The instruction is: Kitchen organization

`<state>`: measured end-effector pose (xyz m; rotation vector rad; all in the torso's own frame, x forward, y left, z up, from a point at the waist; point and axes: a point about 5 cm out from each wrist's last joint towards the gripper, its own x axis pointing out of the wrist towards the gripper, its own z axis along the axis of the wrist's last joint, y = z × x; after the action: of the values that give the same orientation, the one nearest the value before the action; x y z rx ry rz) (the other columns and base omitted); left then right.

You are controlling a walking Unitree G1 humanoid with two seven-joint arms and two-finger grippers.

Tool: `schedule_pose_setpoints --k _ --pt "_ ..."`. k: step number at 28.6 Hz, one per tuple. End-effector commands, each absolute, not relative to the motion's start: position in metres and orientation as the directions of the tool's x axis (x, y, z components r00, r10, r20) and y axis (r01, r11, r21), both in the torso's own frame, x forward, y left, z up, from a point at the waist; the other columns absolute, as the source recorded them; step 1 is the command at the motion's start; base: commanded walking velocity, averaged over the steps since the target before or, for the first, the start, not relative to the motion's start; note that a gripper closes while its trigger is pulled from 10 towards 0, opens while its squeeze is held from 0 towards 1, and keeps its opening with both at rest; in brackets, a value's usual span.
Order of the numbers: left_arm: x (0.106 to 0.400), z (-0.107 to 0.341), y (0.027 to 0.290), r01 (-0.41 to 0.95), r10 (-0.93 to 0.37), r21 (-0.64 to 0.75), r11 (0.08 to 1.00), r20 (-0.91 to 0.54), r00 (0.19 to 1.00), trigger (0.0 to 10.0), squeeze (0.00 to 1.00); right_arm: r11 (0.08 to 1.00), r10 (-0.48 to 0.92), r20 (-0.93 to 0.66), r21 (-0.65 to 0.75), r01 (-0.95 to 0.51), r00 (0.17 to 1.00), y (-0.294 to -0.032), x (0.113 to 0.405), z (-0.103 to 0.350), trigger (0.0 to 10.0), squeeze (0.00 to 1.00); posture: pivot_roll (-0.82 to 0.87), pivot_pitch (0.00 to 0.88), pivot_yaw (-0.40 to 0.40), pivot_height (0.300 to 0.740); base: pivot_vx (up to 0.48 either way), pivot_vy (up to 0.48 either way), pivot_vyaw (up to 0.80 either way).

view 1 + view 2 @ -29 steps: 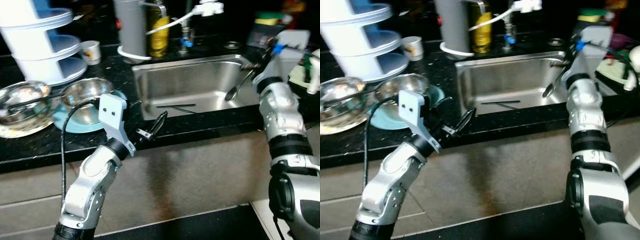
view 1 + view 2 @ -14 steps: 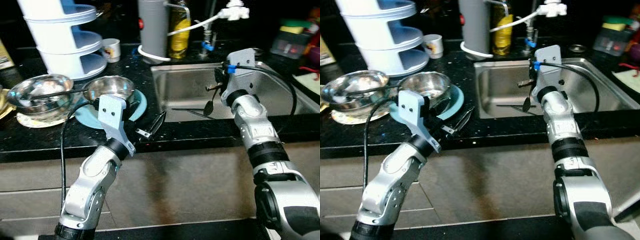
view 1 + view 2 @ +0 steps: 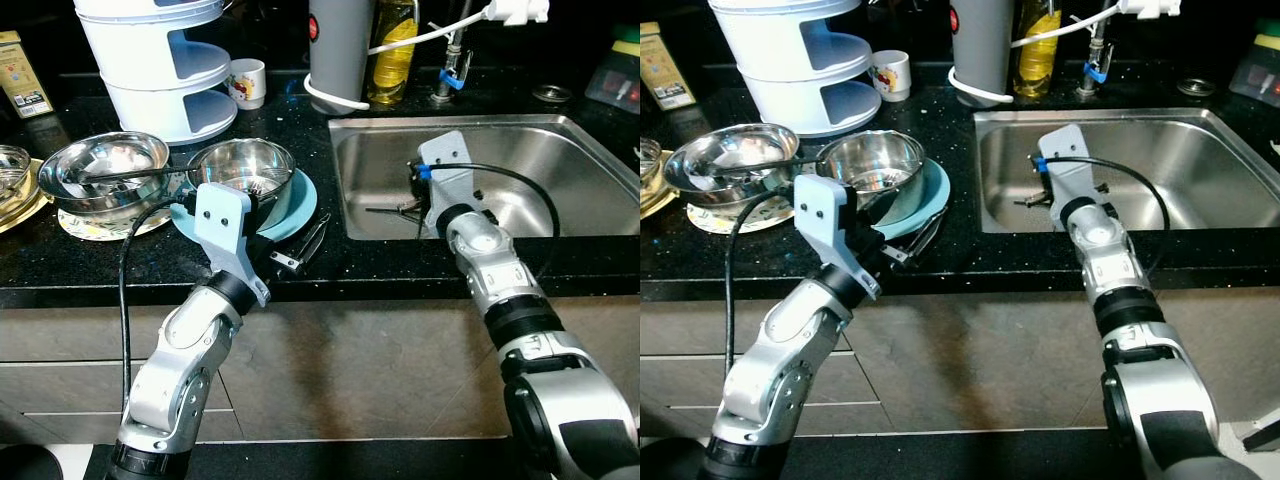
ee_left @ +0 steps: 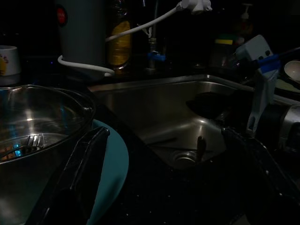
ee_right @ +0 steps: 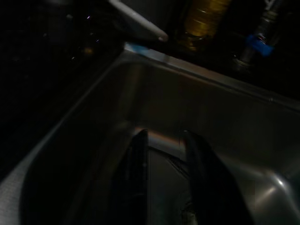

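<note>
My right gripper (image 3: pixel 408 203) reaches down into the steel sink (image 3: pixel 560 150) near its left wall. It seems shut on a thin spoon (image 4: pixel 200 149), which hangs upright above the drain in the left wrist view. The right wrist view looks along the two black fingers (image 5: pixel 138 159) at the sink wall. My left gripper (image 3: pixel 303 240) hovers open at the counter's front edge. It is beside a blue plate (image 3: pixel 300 200) that carries a steel bowl (image 3: pixel 243 168).
A second steel bowl (image 3: pixel 105 170) with the first one's handle over it sits further left. At the back stand a white and blue tiered rack (image 3: pixel 160 60), a mug (image 3: pixel 247 80), a grey canister (image 3: pixel 340 50), a yellow bottle (image 3: pixel 392 50) and the tap (image 3: pixel 450 60). A thin utensil (image 3: pixel 385 210) lies in the sink.
The camera has swung left. My right gripper carried the spoon from the sink's right side across to its left part and lowered it. The left arm moved left with the camera.
</note>
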<state>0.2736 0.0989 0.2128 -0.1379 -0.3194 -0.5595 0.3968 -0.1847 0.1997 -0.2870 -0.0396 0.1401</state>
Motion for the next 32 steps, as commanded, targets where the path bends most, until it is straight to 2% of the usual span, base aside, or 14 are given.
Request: schedule_pose_setpoints --k 1,3,4,5,6,10,11,17,23,32 --pt "0.275 0.208 0.101 0.526 -0.490 -0.040 0.850 0.311 0.815 10.0 0.00 0.973 0.143 0.063 -0.194 -0.128 0.988 -0.186 0.396 0.204 10.0 1.00 0.05 0.000 -0.003 0.740 0.000 0.000 0.00" --pt "0.275 0.208 0.102 0.518 -0.483 -0.037 0.855 0.306 0.820 10.0 0.00 0.986 0.137 0.106 -0.112 -0.125 0.985 -0.188 0.396 0.211 10.0 1.00 0.05 0.000 -0.002 0.740 0.000 0.000 0.00" --pt "0.276 0.208 0.103 0.512 -0.479 -0.034 0.858 0.306 0.823 10.0 0.00 0.988 0.135 0.120 -0.086 -0.125 0.984 -0.189 0.396 0.214 10.0 0.82 0.05 0.000 -0.002 0.740 0.000 0.000 0.00" --pt "0.276 0.207 0.103 0.508 -0.475 -0.033 0.861 0.306 0.825 10.0 0.00 0.990 0.133 0.129 -0.071 -0.125 0.983 -0.190 0.396 0.215 10.0 0.82 0.05 0.000 -0.002 0.740 0.000 0.000 0.00" --pt "0.276 0.207 0.103 0.504 -0.472 -0.033 0.863 0.305 0.828 10.0 0.00 0.990 0.139 0.151 -0.044 -0.134 0.979 -0.190 0.396 0.219 10.0 0.00 0.05 0.000 -0.002 0.740 0.000 0.000 0.00" --pt "0.279 0.205 0.106 0.484 -0.454 -0.034 0.874 0.294 0.841 10.0 0.00 0.986 0.146 0.220 0.042 -0.159 0.965 -0.188 0.395 0.229 10.0 0.00 0.04 0.000 -0.004 0.740 0.000 0.000 0.00" --pt "0.279 0.205 0.107 0.476 -0.447 -0.032 0.879 0.291 0.846 10.0 0.00 0.972 0.191 0.264 0.086 -0.221 0.945 -0.183 0.391 0.230 10.0 0.00 0.04 0.000 -0.007 0.740 0.000 0.000 0.00" --pt "0.280 0.204 0.111 0.455 -0.429 -0.030 0.890 0.287 0.857 10.0 0.00 0.907 0.278 0.366 0.206 -0.368 0.888 -0.175 0.378 0.234 10.0 0.00 0.04 0.000 -0.007 0.740 0.000 0.000 0.00" --pt "0.280 0.202 0.113 0.447 -0.422 -0.030 0.894 0.279 0.862 10.0 0.00 0.858 0.320 0.425 0.249 -0.449 0.847 -0.173 0.367 0.237 10.0 0.00 0.03 0.000 -0.004 0.740 0.000 0.000 0.00" --pt "0.275 0.187 0.120 0.419 -0.403 -0.022 0.908 0.230 0.886 10.0 0.00 0.704 0.406 0.471 0.386 -0.596 0.783 -0.182 0.340 0.224 10.0 0.00 0.03 0.000 -0.011 0.740 0.000 0.000 0.00"
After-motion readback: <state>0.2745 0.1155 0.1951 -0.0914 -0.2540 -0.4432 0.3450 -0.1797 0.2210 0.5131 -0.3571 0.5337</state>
